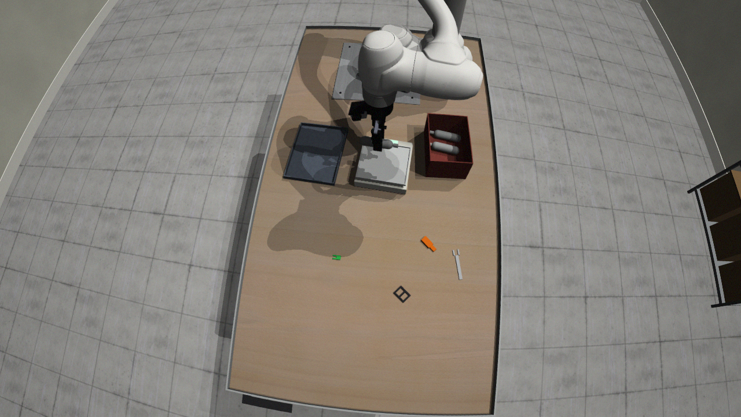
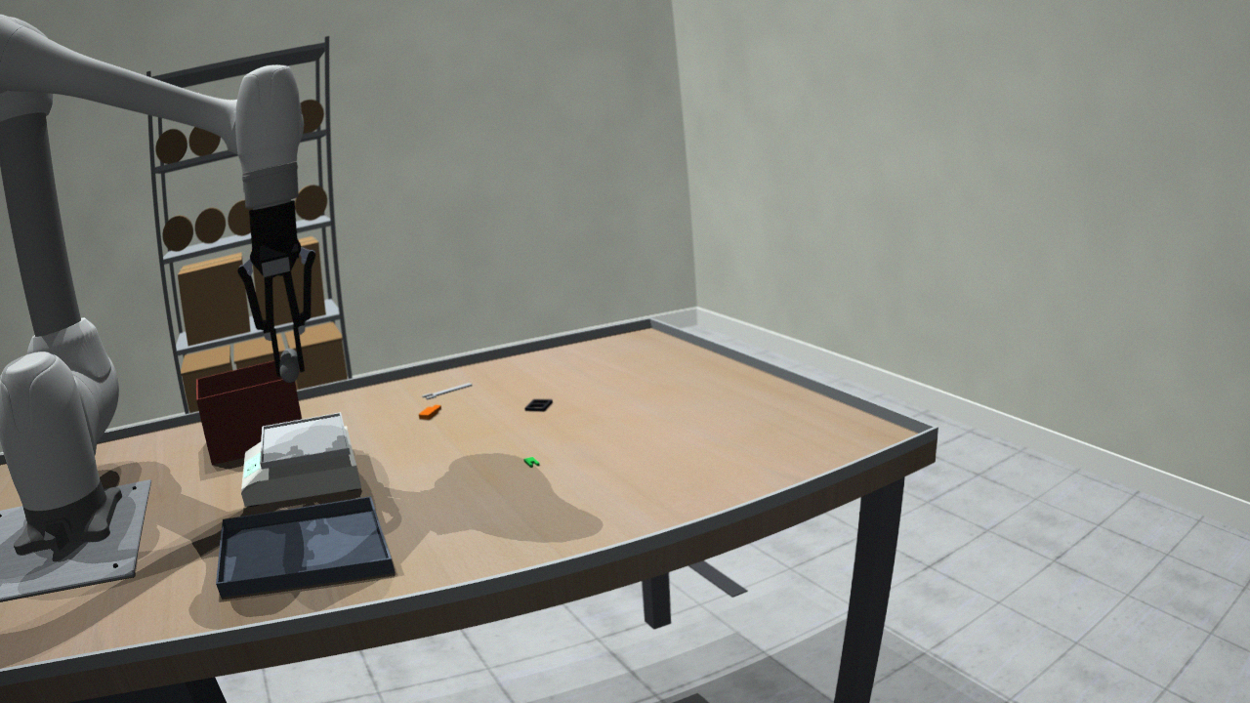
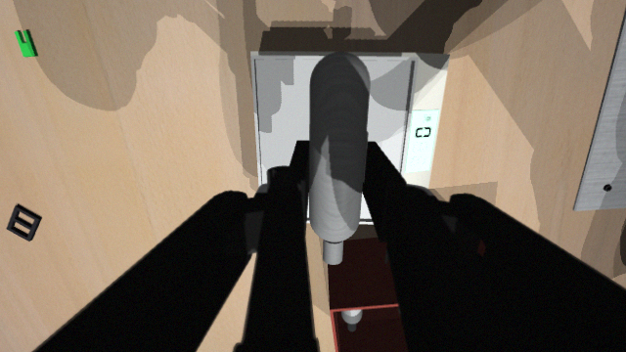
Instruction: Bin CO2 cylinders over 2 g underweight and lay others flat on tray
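Observation:
My gripper (image 1: pixel 378 145) is shut on a grey CO2 cylinder (image 3: pixel 337 152) and holds it level, well above the white scale (image 1: pixel 383 167). The gripper also shows in the side view (image 2: pixel 288 367), high over the scale (image 2: pixel 301 464), and in the wrist view (image 3: pixel 335 196). The scale's display (image 3: pixel 423 132) reads 0. The red scrap bin (image 1: pixel 448 143) stands right of the scale with two cylinders (image 1: pixel 445 142) lying in it. The dark tray (image 1: pixel 316 153) lies left of the scale with nothing in it.
The arm's grey base plate (image 1: pixel 352 72) is behind the scale. Small loose items lie farther along the table: an orange piece (image 1: pixel 428 243), a white fork-like tool (image 1: pixel 458 264), a black square frame (image 1: pixel 401 293) and a green clip (image 1: pixel 336 256). A shelf rack (image 2: pixel 253 227) stands behind the table.

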`<action>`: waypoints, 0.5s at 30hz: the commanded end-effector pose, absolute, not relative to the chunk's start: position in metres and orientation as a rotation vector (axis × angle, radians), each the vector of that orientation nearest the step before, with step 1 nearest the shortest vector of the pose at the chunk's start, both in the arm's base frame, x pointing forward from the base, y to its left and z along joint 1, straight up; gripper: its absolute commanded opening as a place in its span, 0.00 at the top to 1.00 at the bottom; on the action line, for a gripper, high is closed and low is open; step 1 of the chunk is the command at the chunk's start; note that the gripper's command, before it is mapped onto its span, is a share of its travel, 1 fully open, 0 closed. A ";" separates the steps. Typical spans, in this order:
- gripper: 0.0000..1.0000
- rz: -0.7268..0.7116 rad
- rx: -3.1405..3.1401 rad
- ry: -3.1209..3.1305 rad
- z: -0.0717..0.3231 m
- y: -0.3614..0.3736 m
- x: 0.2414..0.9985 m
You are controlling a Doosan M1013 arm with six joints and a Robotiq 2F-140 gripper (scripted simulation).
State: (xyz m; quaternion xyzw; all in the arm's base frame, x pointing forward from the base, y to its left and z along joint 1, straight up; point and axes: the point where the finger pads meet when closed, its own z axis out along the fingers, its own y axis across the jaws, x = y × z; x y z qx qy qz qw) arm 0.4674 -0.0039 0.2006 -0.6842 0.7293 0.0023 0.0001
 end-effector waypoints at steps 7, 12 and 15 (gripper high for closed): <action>0.90 0.007 -2.150 2.289 0.201 -0.129 0.454; 0.90 0.007 -2.150 2.288 0.200 -0.194 0.432; 0.90 0.007 -2.150 2.288 0.200 -0.233 0.422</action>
